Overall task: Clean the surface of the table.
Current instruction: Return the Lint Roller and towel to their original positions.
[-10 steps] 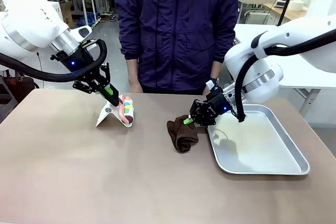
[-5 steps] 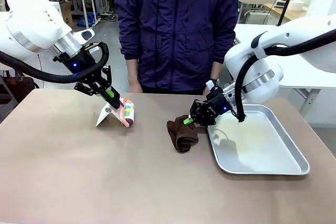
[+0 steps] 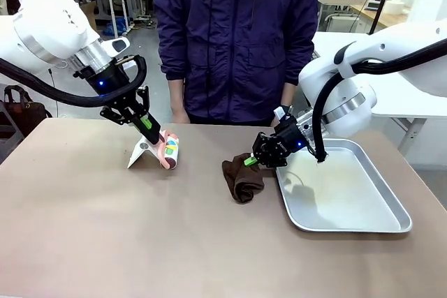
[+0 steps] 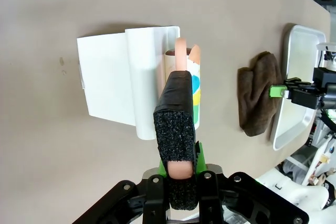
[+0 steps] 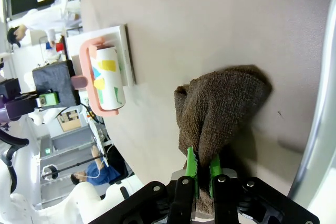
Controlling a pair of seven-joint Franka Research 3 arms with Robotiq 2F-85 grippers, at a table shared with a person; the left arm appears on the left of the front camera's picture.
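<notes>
A wide brownish-taupe table [image 3: 105,235] fills the lower part of the front view, running from the robot's side across to a person in a dark purple jacket [image 3: 236,40] standing at the far edge. On its left half sits a lint roller [image 3: 170,151] with a pink frame and a white roll marked with coloured patches, resting against a white stand [image 3: 144,153]. The left gripper [image 3: 149,128] comes down at an angle from the upper left and is clamped on the roller's pink handle [image 4: 179,169]; in the left wrist view the black foam-covered fingers [image 4: 176,124] press together around that handle, with the roll lying beside the white stand on the tabletop. Near the middle of the table lies a crumpled dark brown cloth [image 3: 242,178], just beside the left rim of a shiny metal tray [image 3: 363,225] that sits on the right half. The right gripper [image 3: 250,161] reaches in from the right, above the tray's far left corner, and pinches the upper edge of the cloth; in the right wrist view its green pads [image 5: 191,169] are closed tightly on a fold of the brown fabric, the rest of the cloth resting on the table surface. The person's hands hang near the far table edge, apart from both grippers.
</notes>
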